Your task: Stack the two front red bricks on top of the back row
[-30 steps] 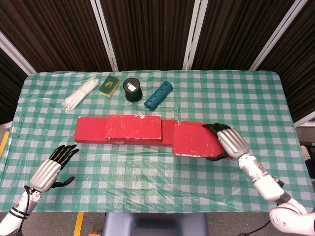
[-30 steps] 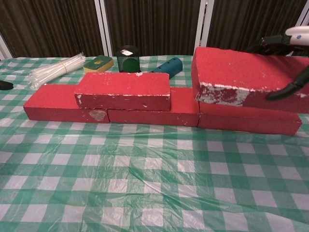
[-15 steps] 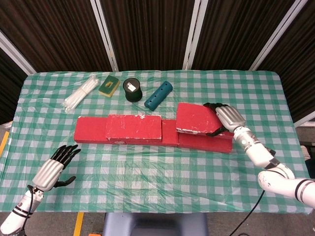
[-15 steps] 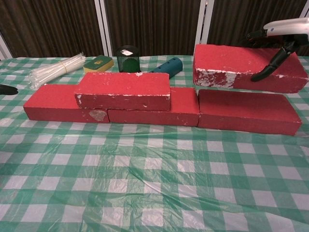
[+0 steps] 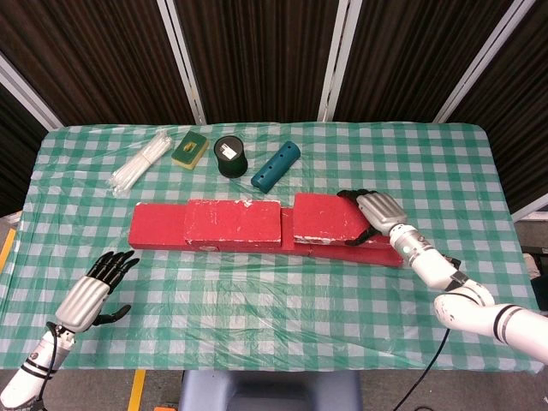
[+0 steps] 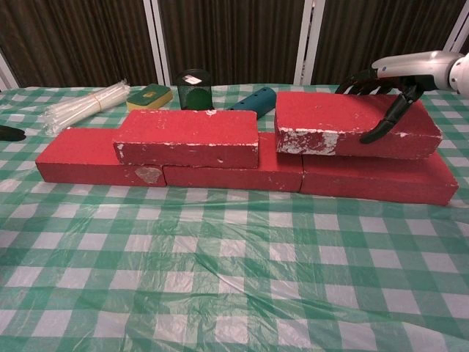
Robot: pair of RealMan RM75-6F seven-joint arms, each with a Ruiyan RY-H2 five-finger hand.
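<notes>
Three red bricks form the back row point(image 5: 154, 229) point(image 6: 234, 173) across the checked table. One red brick point(image 5: 233, 224) point(image 6: 187, 138) lies stacked on the row's left half. A second red brick point(image 5: 325, 217) point(image 6: 330, 130) is held just above the row's right half, a small gap from the first. My right hand point(image 5: 374, 211) point(image 6: 388, 86) grips this brick at its right end, with fingers over the top and the thumb on the front face. My left hand point(image 5: 92, 293) rests near the table's front left with its fingers spread and holds nothing.
Behind the bricks lie a bundle of white straws point(image 5: 141, 163), a green and yellow sponge point(image 5: 189, 149), a dark green can point(image 5: 229, 157) and a teal cylinder point(image 5: 276, 165). The table's front edge runs close to my left hand.
My right hand has carried the second brick left and down, from above the row's right end to just above the back row beside the first stacked brick. The left hand has stayed put.
</notes>
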